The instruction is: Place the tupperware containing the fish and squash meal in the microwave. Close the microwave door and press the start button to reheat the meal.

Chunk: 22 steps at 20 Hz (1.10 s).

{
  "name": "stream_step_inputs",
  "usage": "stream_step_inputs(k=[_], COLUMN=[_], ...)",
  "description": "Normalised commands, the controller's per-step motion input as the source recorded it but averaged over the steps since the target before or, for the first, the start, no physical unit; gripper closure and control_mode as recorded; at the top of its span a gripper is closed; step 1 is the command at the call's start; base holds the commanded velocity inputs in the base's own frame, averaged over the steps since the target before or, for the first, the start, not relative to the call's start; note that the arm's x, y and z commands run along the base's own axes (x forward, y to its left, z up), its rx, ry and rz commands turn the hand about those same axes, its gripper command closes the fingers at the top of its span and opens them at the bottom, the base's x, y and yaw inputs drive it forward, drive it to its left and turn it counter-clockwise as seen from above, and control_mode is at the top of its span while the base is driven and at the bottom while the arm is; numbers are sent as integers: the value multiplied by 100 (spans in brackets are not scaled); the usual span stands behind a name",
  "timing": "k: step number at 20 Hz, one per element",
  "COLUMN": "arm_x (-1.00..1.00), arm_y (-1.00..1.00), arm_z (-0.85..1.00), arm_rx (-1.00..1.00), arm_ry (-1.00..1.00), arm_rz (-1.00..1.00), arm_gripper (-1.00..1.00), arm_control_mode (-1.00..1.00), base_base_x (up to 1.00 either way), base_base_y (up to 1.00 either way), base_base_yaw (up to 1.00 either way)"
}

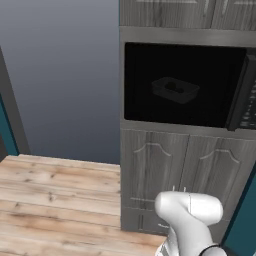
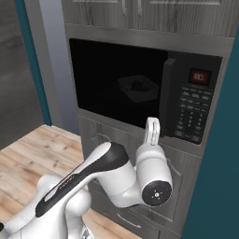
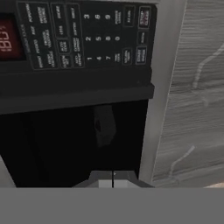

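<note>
Tupperware (image 2: 137,88) sits inside the microwave (image 2: 140,84); tool (image 3: 113,178) pinched narrow, empty, close by the keypad (image 2: 192,112); aim squarely, press start gently.

Grey wood-grain cabinet column (image 1: 150,170) is standing at centre-right, running up past the frame top. Two lower doors (image 1: 215,175) with arched panel lines are sitting closed; upper doors (image 2: 186,14) are showing above. Light wooden plank floor (image 1: 55,200) is spreading out to the left. Plain grey wall (image 1: 60,75) is rising behind it, evenly lit. Teal panel (image 2: 214,177) is flanking the column on the right; another teal strip (image 2: 32,65) is standing on its left.
</note>
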Motion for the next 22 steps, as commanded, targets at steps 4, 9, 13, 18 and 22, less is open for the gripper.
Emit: stream_step_inputs(k=[4,9,13,18,22], arm_x=[26,28,31,35,38], arm_y=[-21,-21,-15,-12,-12], arm_z=[-10,-15,-21,-21,-22], arm_rx=[3,2,0,0,0], arm_ry=[0,0,0,0,0], arm_rz=[0,0,0,0,0], arm_gripper=[100,100,100,100,100], arm_control_mode=[-100,-100,-100,-100,-100], base_base_x=[0,0,0,0,0], base_base_y=[0,0,0,0,0], base_base_yaw=[0,0,0,0,0])
